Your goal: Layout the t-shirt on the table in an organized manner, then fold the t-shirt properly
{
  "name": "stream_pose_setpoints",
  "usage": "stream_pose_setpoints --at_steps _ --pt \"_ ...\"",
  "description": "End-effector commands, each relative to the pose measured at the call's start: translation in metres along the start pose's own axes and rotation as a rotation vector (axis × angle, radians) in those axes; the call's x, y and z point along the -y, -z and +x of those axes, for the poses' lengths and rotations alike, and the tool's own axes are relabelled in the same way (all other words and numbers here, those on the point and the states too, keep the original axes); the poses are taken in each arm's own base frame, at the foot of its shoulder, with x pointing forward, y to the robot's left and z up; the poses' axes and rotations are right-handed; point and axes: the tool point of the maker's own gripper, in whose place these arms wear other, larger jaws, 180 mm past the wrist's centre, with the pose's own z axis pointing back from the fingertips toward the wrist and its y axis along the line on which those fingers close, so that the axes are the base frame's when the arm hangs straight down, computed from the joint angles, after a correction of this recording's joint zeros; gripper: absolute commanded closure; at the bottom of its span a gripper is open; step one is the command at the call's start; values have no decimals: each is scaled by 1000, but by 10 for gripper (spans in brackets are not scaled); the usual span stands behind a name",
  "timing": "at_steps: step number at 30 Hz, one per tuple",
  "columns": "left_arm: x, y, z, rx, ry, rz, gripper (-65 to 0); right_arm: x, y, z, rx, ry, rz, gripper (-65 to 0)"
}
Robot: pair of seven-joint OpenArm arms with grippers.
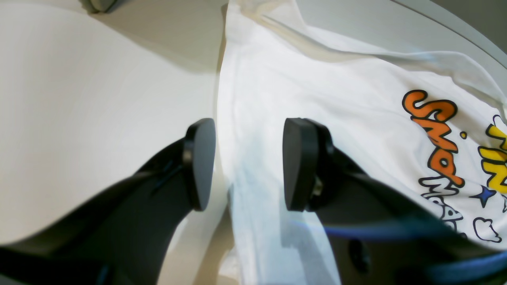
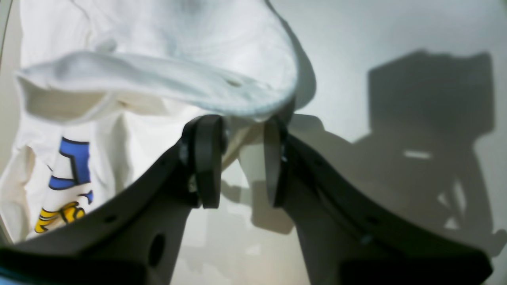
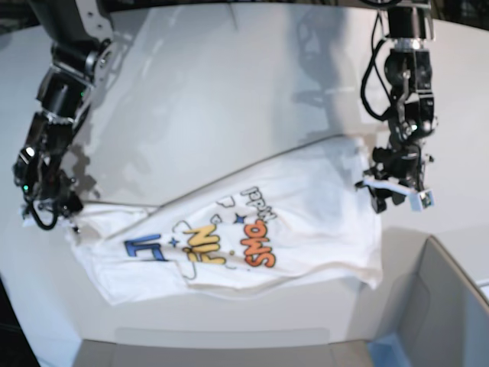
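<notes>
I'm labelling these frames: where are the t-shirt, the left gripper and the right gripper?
t-shirt (image 3: 306, 200): base view, plain cloth beside the print.
left gripper (image 1: 247, 164): left wrist view, gap between its pads.
right gripper (image 2: 241, 160): right wrist view, between its pads.

Table (image 3: 229, 69) behind t-shirt (image 3: 306, 206) open; box (image 3: 447, 306) possibly crowds corner.

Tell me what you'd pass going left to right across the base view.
Right gripper, part open at the shirt's corner → t-shirt spread on the table, its print reading blue, then yellow, then orange → left gripper at the shirt's far edge → grey box.
</notes>
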Motion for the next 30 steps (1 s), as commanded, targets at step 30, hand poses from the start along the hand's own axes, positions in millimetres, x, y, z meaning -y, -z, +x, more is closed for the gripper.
stream_pose_setpoints --at_steps 30 --pt "2 -1 20 59 11 -10 -267 -59 -37 -12 41 -269 133 0"
